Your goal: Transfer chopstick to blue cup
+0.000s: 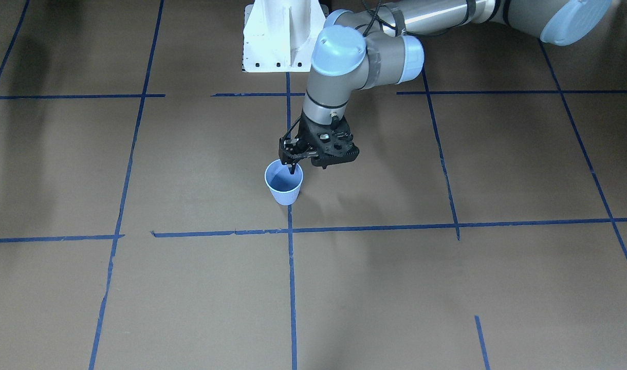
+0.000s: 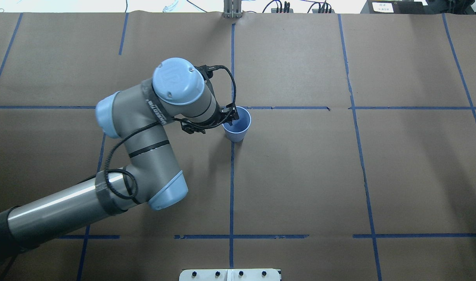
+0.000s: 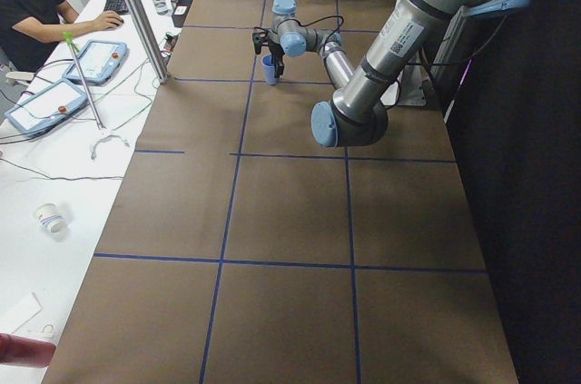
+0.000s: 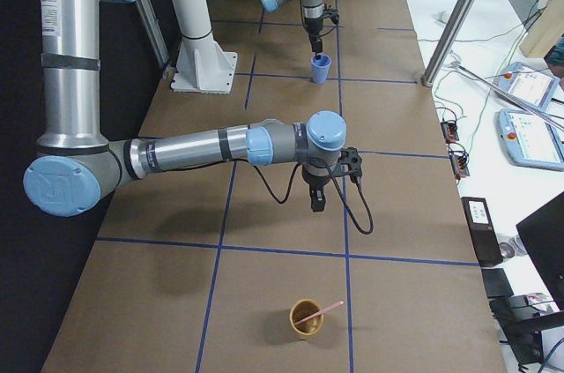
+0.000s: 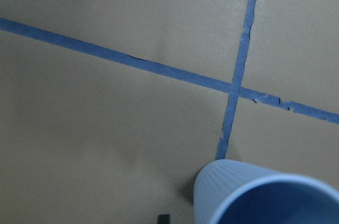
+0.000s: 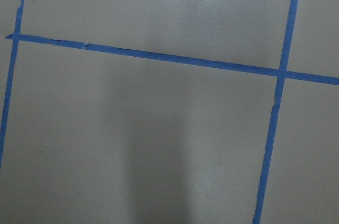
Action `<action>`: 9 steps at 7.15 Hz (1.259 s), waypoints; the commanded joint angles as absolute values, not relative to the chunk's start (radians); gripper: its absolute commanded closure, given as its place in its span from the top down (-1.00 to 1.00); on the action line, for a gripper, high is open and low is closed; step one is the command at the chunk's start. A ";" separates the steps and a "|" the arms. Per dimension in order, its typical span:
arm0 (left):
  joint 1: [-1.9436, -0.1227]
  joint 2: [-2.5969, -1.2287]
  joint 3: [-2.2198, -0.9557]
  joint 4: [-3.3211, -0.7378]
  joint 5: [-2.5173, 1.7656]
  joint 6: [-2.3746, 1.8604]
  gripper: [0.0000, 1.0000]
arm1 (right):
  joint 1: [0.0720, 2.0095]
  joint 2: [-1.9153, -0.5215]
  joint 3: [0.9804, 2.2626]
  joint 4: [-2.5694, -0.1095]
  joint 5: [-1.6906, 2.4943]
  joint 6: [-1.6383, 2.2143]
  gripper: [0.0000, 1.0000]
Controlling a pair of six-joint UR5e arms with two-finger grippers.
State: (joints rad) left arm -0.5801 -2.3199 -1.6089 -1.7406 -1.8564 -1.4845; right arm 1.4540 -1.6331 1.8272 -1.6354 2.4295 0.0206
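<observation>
The blue cup (image 1: 283, 184) stands upright near the table's middle, also in the overhead view (image 2: 237, 125), the left wrist view (image 5: 265, 195) and the exterior right view (image 4: 320, 68). Its inside looks empty. My left gripper (image 1: 292, 168) hangs just over the cup's rim, fingers apart, tip pointing into the cup (image 2: 231, 115); I see nothing between them. One pale pink chopstick (image 4: 324, 310) leans in a tan cup (image 4: 305, 320) at the table's near end in the exterior right view. My right gripper (image 4: 315, 202) hovers above the table short of the tan cup; I cannot tell whether it is open.
The white robot base (image 1: 280, 36) stands behind the blue cup. Blue tape lines (image 2: 231, 175) divide the brown table. An operator (image 3: 27, 3) sits at a side desk with tablets and cables, beyond the table's edge.
</observation>
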 commanded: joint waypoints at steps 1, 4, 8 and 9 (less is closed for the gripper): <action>-0.639 -2.195 -1.756 -1.743 -1.862 -1.467 1.00 | 1.501 -1.714 1.815 -1.471 2.334 0.014 0.98; -0.653 -2.195 -1.756 -1.743 -1.859 -1.453 1.00 | 1.661 -1.761 1.549 -1.003 2.235 0.026 0.91; -0.653 -2.194 -1.756 -1.743 -1.858 -1.453 1.00 | 1.698 -1.694 1.332 -0.722 2.230 0.204 0.93; -0.655 -2.194 -1.756 -1.743 -1.858 -1.453 1.00 | 1.698 -1.686 1.298 -0.697 2.203 0.207 0.93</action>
State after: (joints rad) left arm -0.6540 -2.1937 -1.7564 -1.7426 -1.8582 -1.4527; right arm 1.6971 -1.7044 1.3550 -0.7489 2.2249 0.1893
